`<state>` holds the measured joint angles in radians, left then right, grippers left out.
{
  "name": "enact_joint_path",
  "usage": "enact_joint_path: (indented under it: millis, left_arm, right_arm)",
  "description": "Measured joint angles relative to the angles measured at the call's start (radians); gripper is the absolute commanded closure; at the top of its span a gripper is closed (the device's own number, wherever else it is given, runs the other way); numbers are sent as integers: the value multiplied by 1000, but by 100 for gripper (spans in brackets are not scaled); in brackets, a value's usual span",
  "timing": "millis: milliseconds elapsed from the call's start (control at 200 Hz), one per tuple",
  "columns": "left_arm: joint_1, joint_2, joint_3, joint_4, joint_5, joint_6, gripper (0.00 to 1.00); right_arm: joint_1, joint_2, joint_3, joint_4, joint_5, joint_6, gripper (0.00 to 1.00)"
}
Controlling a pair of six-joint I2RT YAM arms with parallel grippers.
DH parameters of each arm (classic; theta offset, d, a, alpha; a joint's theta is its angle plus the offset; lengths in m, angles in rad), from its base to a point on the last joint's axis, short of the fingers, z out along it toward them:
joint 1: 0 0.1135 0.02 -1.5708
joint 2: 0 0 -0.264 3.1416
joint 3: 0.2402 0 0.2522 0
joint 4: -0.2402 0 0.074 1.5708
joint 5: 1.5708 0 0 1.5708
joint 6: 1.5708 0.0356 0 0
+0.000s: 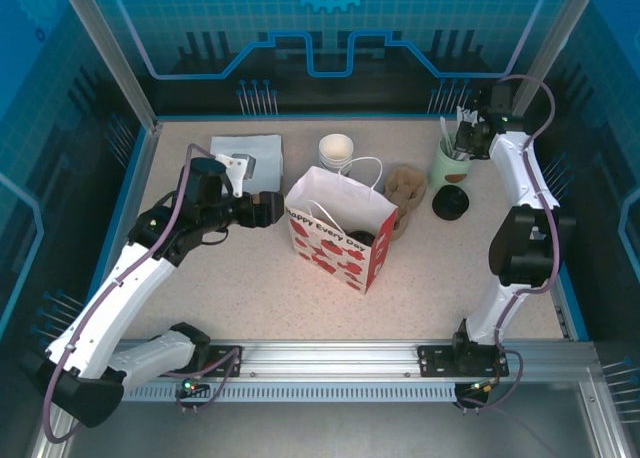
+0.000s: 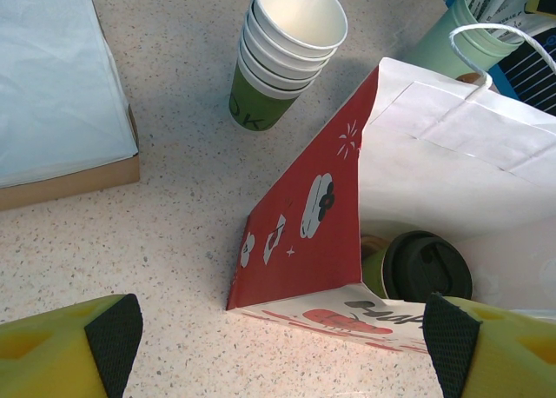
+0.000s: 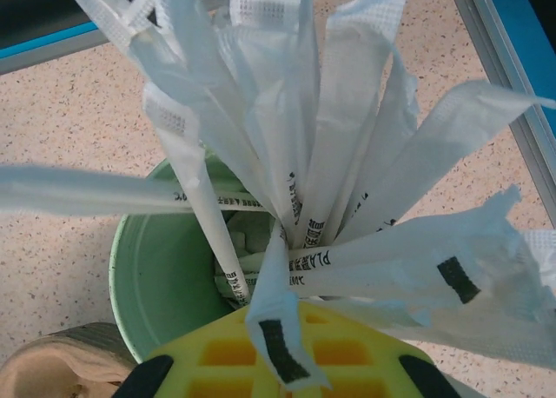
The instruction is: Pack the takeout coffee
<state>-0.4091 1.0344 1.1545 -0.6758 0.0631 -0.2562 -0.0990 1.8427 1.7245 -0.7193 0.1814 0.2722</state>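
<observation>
The takeout coffee (image 2: 415, 268), a green cup with a black lid, sits inside the red-and-white paper bag (image 2: 304, 242); from above it is a dark shape (image 1: 362, 240) in the bag's mouth (image 1: 340, 233). My left gripper (image 2: 282, 346) is open at the bag's left end (image 1: 270, 210), with the bag's near corner between its fingers and not gripped. My right gripper (image 3: 287, 368) is over the pale-green pot (image 3: 161, 276) at the back right (image 1: 466, 138), shut on one white wrapped stick (image 3: 282, 328) from the bunch.
A stack of green paper cups (image 2: 282, 59) stands behind the bag (image 1: 337, 153). White napkins on a brown box (image 2: 61, 94) lie at the back left. A brown cup carrier (image 1: 405, 186) and a loose black lid (image 1: 450, 203) lie right of the bag.
</observation>
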Motion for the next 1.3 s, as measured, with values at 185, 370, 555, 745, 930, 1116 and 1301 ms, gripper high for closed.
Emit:
enact_joint_path:
  millis: [185,370,555,745,930,1116,1301]
  left_arm:
    - [1,0,0,0,0,0,12]
    - [1,0,0,0,0,0,12]
    - [1,0,0,0,0,0,12]
    - [1,0,0,3,0,-5,10]
    - [1,-5,0,8,0,-8,10]
    - [1,-23,0,11,0,-17,9]
    - [1,-51,-14,30,-12,-37,8]
  right_arm:
    - [0,-3,-2,4,-7,-8,93]
    - [3,-56,-31,5,-16,-37,93]
    - [23,-171,-72,4,1,-71,93]
    - [34,-299,-125,-13,19,-83,94]
    - [61,-443,-174,-66,27,-90,95]
    - [78,-620,-173,-146,5,-102,95]
    - [86,-775,-124,-251,-97,-148,96]
